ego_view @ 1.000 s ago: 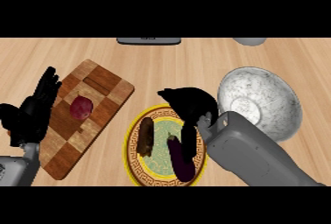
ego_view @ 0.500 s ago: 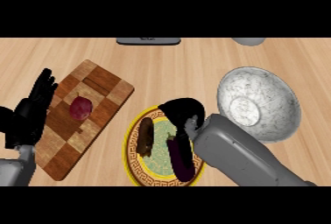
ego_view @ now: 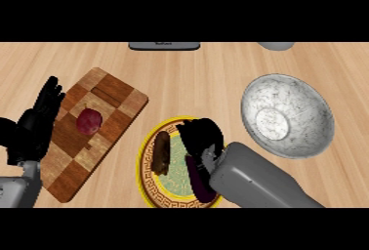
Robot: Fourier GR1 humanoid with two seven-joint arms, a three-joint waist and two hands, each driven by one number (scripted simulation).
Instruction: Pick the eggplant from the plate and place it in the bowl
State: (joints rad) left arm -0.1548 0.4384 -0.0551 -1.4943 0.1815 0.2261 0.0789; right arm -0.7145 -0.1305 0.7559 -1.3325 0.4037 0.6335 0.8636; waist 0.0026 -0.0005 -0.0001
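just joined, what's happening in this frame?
The robot's right hand is down over the yellow-rimmed round plate, fingers curled at the dark purple eggplant, which lies on the plate beside a brown item. The grey marbled bowl sits to the right. The left hand rests open by the checkered wooden cutting board, which carries a small red fruit.

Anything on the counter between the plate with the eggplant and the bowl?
Nothing visible: bare counter separates the plate from the bowl at its right. The right hand is over the eggplant.
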